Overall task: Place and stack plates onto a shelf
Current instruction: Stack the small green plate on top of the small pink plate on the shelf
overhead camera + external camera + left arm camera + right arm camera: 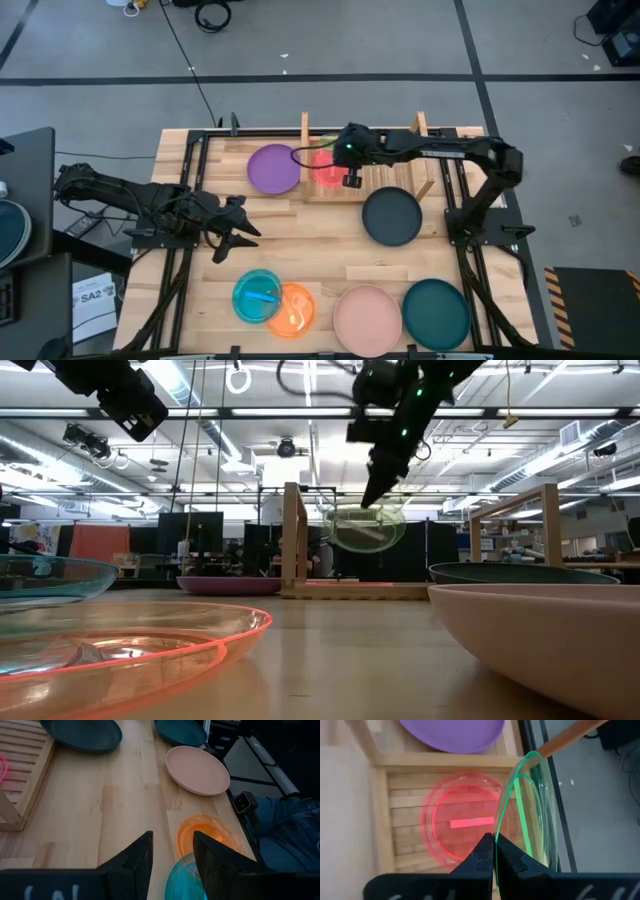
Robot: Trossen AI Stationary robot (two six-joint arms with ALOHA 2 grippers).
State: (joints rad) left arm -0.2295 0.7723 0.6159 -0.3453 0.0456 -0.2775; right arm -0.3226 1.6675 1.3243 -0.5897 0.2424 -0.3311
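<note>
Plank tabletop [320,255] under bright workshop lights, grey floor all around. Up over the shelf [395,178] at the far edge: right gripper [494,851], fingers pinched tight on the rim of the green plate [532,810], held on edge in the air above the slats. Directly beneath, flat on the shelf, the red plate [462,822]; just beside the shelf, the purple plate [274,168]. Out on the left side of the table, left gripper [171,857] hanging with fingers spread, nothing between them. Near edge: blue plate [256,295] overlapping the orange plate [293,309], then pink plate [367,320], teal plate [436,313]. Black plate [392,217] near the shelf.
</note>
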